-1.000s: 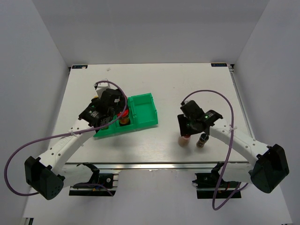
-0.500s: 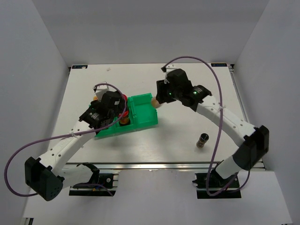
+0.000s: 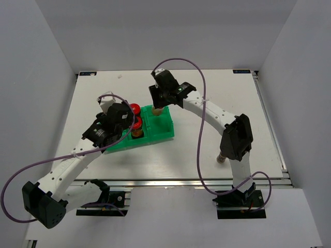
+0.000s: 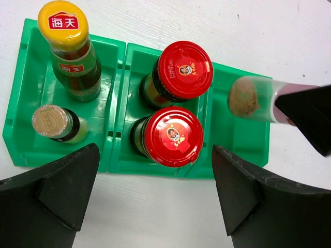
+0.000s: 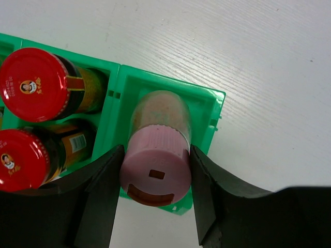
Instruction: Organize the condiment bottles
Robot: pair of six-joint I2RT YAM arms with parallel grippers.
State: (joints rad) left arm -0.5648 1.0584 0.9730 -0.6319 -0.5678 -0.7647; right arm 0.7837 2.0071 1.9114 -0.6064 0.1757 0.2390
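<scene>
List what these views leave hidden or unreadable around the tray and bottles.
Top view: the right arm's elbow covers most of the small dark bottle.
Top view: the left gripper hides the yellow-capped glass bottle and the small gold-capped bottle.
Right wrist view: the beige bottle with a pink cap, in the right gripper, hides its own base over the green plastic tray.

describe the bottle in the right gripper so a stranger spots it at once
At the green tray mid-table, the right gripper holds a bottle over one end. It alone has a pink cap and beige contents; neighbours wear red, yellow or gold caps.
</scene>
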